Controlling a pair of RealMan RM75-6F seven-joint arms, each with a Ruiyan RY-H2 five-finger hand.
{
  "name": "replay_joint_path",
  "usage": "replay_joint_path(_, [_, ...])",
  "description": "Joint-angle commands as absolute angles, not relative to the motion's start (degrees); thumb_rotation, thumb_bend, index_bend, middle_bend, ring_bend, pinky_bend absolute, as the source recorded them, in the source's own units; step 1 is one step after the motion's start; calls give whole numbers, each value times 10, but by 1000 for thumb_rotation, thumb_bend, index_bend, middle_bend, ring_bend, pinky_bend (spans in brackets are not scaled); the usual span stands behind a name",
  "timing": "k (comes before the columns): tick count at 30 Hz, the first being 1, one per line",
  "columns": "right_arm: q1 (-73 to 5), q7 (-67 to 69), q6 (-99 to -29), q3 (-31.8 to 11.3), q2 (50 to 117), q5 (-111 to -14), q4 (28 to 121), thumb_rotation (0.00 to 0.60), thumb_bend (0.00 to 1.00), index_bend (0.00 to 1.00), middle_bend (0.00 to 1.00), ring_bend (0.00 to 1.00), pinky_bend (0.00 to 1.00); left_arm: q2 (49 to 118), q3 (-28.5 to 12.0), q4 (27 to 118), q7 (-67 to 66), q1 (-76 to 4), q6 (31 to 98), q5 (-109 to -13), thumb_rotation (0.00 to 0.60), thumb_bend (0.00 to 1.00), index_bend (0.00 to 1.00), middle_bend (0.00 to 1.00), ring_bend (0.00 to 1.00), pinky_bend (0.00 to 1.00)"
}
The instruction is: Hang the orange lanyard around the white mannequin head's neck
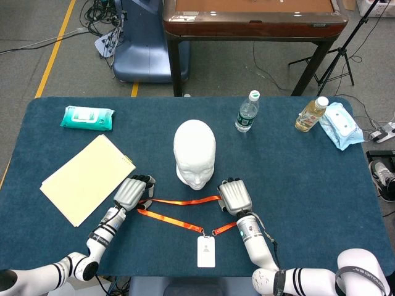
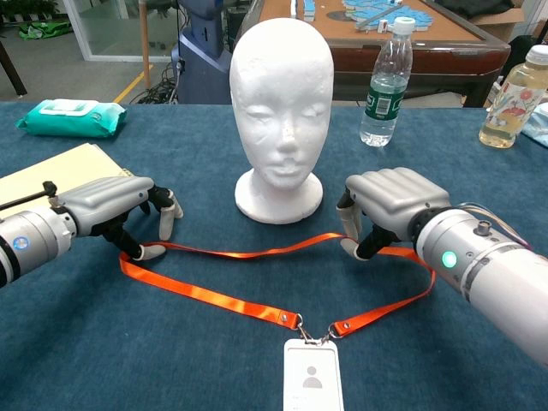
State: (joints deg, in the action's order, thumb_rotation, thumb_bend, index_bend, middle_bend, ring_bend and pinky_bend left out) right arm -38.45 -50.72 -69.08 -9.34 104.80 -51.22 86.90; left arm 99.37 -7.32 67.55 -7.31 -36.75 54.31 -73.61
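The white mannequin head (image 1: 195, 154) (image 2: 282, 111) stands upright mid-table, facing me. In front of it the orange lanyard (image 1: 179, 216) (image 2: 214, 295) lies as a flat loop, with its white badge (image 1: 206, 251) (image 2: 312, 377) nearest me. My left hand (image 1: 131, 192) (image 2: 111, 210) rests its thumb tip on the loop's left end, the fingers still open above it, low over the cloth. At the loop's right end my right hand (image 1: 234, 197) (image 2: 390, 205) pinches the strap, its other fingers curled. The far strap runs nearly straight between both hands, just short of the head's base.
A yellow folder (image 1: 86, 177) lies to the left and a teal wipes pack (image 1: 87, 117) at the back left. A water bottle (image 1: 247, 112), a yellow drink bottle (image 1: 311, 115) and a blue wipes pack (image 1: 341, 126) stand at the back right.
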Motion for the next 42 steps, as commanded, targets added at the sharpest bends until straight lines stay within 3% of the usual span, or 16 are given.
replay_joint_path(1, [-384, -506, -691, -94, 1047, -511, 870, 600, 436, 634, 476, 330, 393, 994, -73, 675, -75, -368, 542, -735, 600, 305, 588, 314, 248, 237])
replay_joint_path(16, [-382, -498, -693, -90, 1042, -513, 871, 600, 437, 633, 477, 330, 393, 992, -70, 678, -78, -366, 538, -726, 600, 333, 606, 325, 250, 237])
replay_joint_path(25, [-375, -489, -699, -83, 1027, -527, 893, 600, 436, 638, 477, 331, 393, 979, -66, 698, -45, -350, 573, -749, 600, 332, 626, 341, 254, 237])
replay_joint_path(42, [-367, -460, -730, -85, 984, -599, 988, 600, 436, 642, 477, 332, 393, 884, -76, 853, -47, -331, 655, -802, 600, 332, 627, 333, 255, 238])
